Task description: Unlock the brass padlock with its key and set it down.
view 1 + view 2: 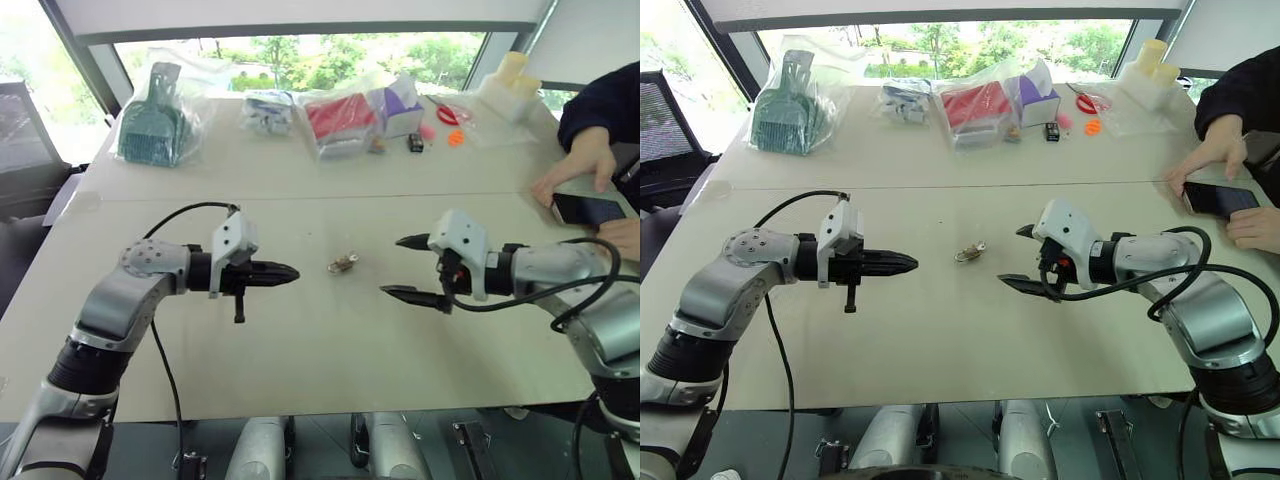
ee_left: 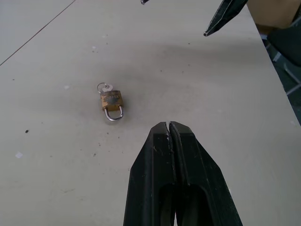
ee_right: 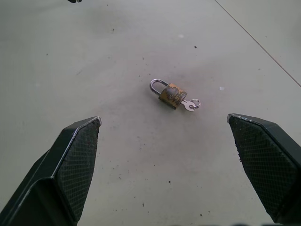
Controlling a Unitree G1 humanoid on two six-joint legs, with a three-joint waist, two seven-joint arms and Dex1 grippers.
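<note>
The brass padlock (image 3: 172,94) lies flat on the table between my two grippers, its silvery shackle closed in the body. The key (image 3: 191,104) sticks out of the padlock's bottom end, a small ring on its head. In the left eye view the padlock (image 1: 343,264) is a tiny shape at the table's middle. My left gripper (image 1: 290,274) hovers to its left, shut with nothing in it, pointing toward the padlock. My right gripper (image 1: 405,267) hovers to its right, open wide, empty, aimed at the padlock. Neither gripper touches it.
Bagged items line the far edge of the table: a green scoop (image 1: 152,130), a white bundle (image 1: 268,110), a red and purple pack (image 1: 350,115), small orange bits (image 1: 455,137). A person's hands (image 1: 575,170) and a phone (image 1: 590,209) rest at the far right.
</note>
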